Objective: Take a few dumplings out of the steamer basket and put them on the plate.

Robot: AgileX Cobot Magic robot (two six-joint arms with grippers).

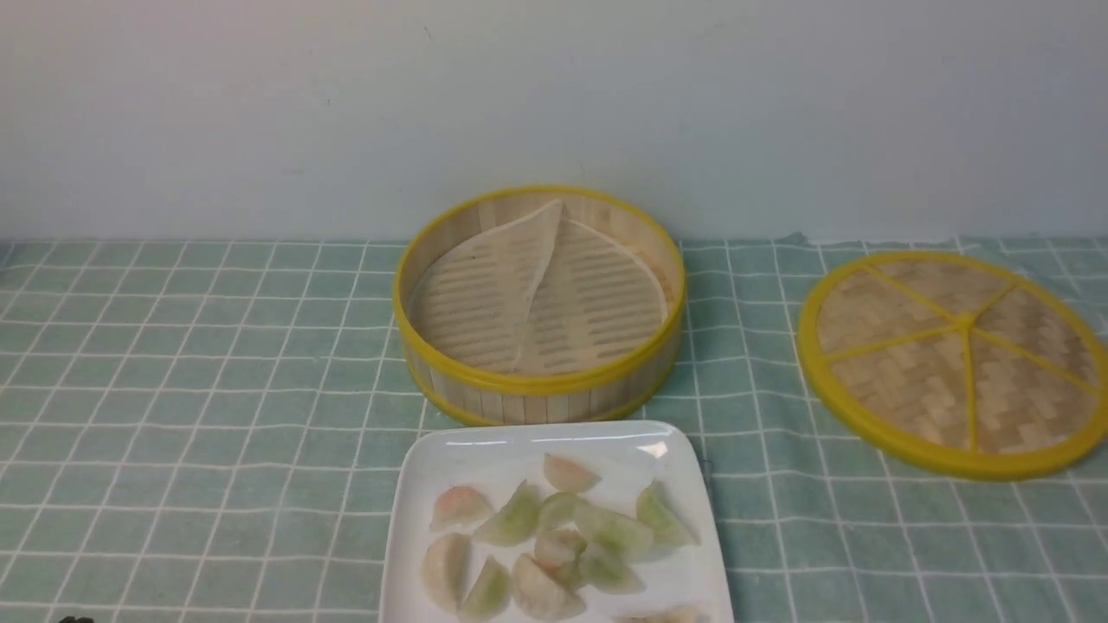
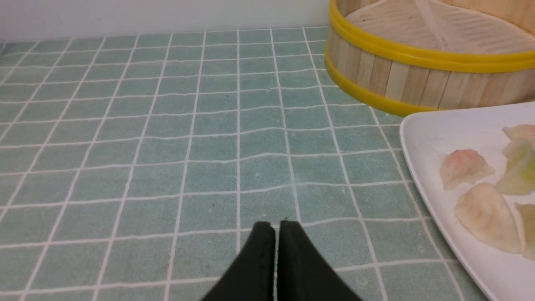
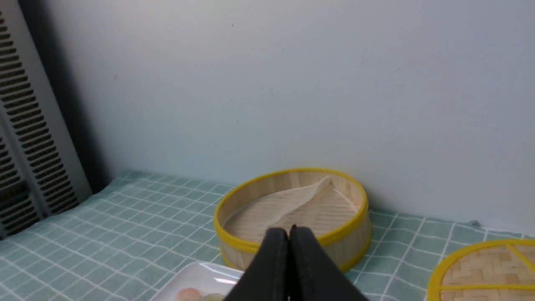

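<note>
My left gripper (image 2: 273, 229) is closed, the two black fingers pressed flat against each other with no object in them. It sits low over the green checked tablecloth (image 2: 167, 138), apart from the edge of the plate (image 2: 422, 138). My right gripper (image 3: 289, 234) is closed the same way, tip to tip. It is held higher up, and from its wrist camera the tips line up with the near rim of the steamer basket (image 3: 250, 246). A corner of the plate (image 3: 196, 274) shows just below them.

In the front view I can't make out either gripper. The dumplings (image 1: 519, 517) are all on the plate (image 1: 485, 450), bunched loosely toward its middle and near side. Several touch or overlap, some are greenish, some pinkish, some pale white. The plate lies on the cloth just in front of the steamer basket (image 1: 537, 385), on my side of it. I can't tell whether the two touch. Inside the basket I see the creased liner sheet (image 1: 511, 285) lying over the slatted floor, one fold standing up along the middle. The woven lid (image 1: 956, 363) lies flat on the cloth to my right, well apart from the basket and plate. A plain pale wall (image 1: 260, 104) stands behind it all.
</note>
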